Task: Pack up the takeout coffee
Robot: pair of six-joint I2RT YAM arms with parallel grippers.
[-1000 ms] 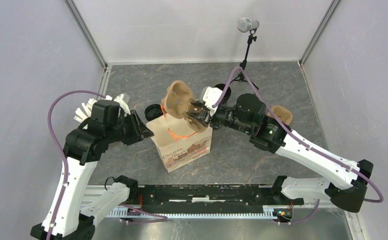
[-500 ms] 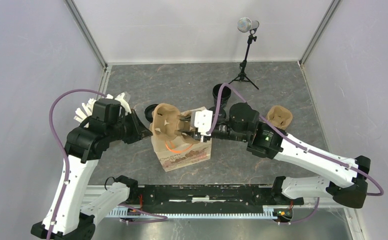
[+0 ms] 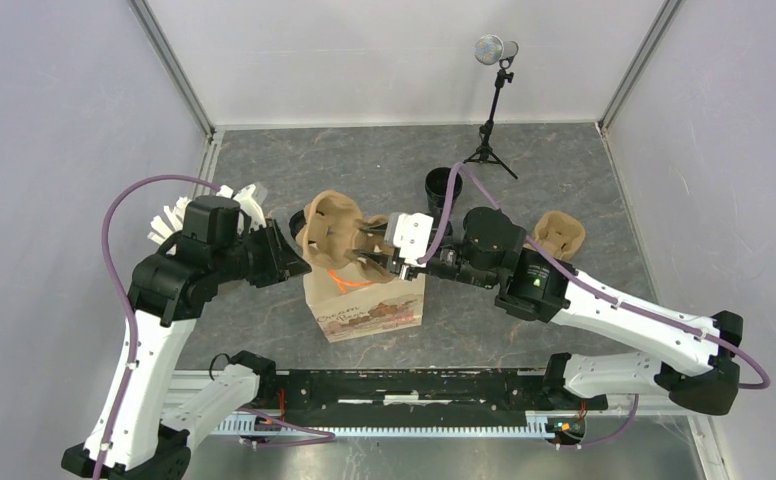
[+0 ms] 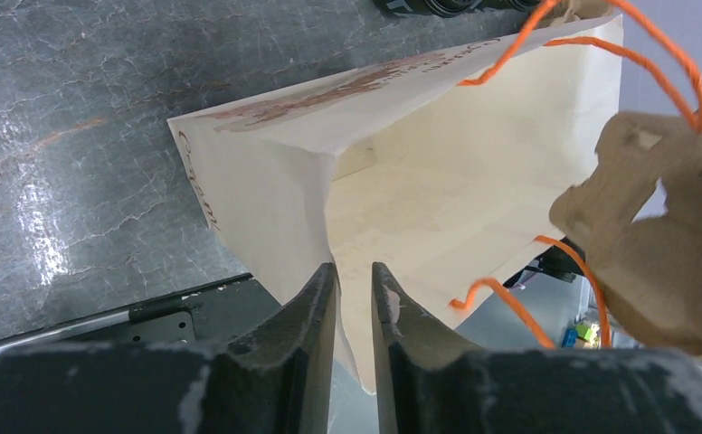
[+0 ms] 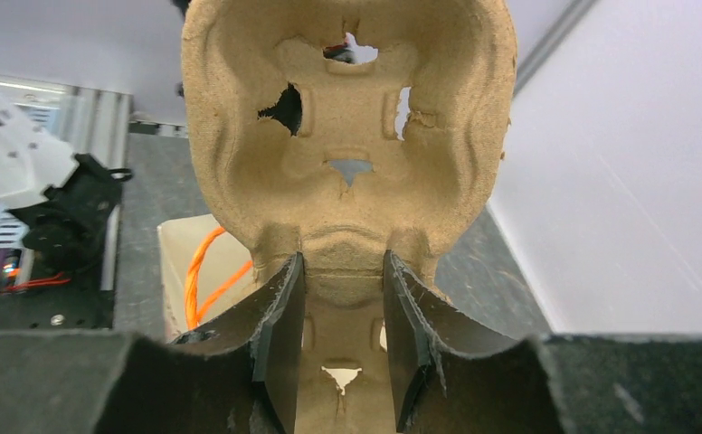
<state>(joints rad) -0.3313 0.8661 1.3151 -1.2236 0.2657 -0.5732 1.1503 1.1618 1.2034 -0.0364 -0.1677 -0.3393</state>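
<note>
Although the left end effector (image 4: 352, 271) is at the rim of the paper bag (image 4: 266, 181) and the right end effector (image 5: 340, 262) is clamped on the empty pulp cup carrier (image 5: 347, 117) above its mouth, nothing appears packed: a takeout coffee cup (image 3: 441, 185) stands on the table (image 3: 604, 180) beyond.

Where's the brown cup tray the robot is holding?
In the top view it's mid-table: the cup tray, pinched by the right hand, hangs over the paper bag's open mouth.

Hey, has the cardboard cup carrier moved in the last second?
Yes. The carrier, held by the right gripper, has shifted left and down over the bag, farther from the tripod.
</note>
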